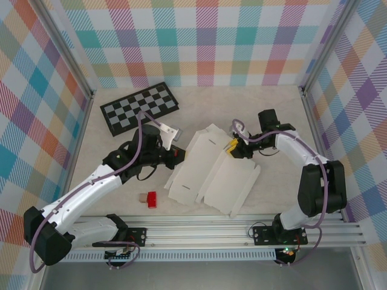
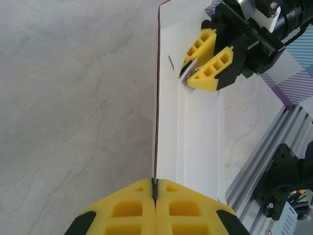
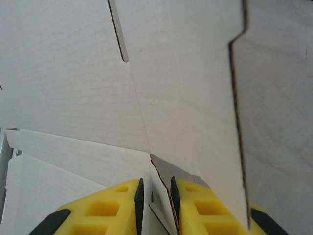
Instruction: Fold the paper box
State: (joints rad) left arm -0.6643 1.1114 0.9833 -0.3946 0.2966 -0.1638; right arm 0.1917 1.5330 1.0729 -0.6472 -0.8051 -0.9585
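**Both tools on flat paper box, mid-counter**

Plaid walls (image 1: 199,42) on three sides, beige counter (image 1: 277,100) below. The paper box (image 1: 211,175) lies near the middle of the counter as an unfolded white die-cut sheet with flaps spread out. It sits between the two arms, with one edge lifted on the left side.

The left tool (image 1: 176,155) is at the sheet's left edge. In the left wrist view its yellow fingers (image 2: 127,210) are fully closed, with the thin cardboard edge clamped between them and that panel standing upright.

The right tool (image 1: 233,147) is at the sheet's upper right. In the right wrist view its jaws are almost together, with the corner of a flap standing in the narrow gap between the pads (image 3: 139,196). The left wrist view shows the same flap from across the sheet.

A black-and-grey checkerboard (image 1: 139,109) lies at the far left, apart from the sheet. A small red block (image 1: 152,199) lies near the left front, just off the sheet's corner.
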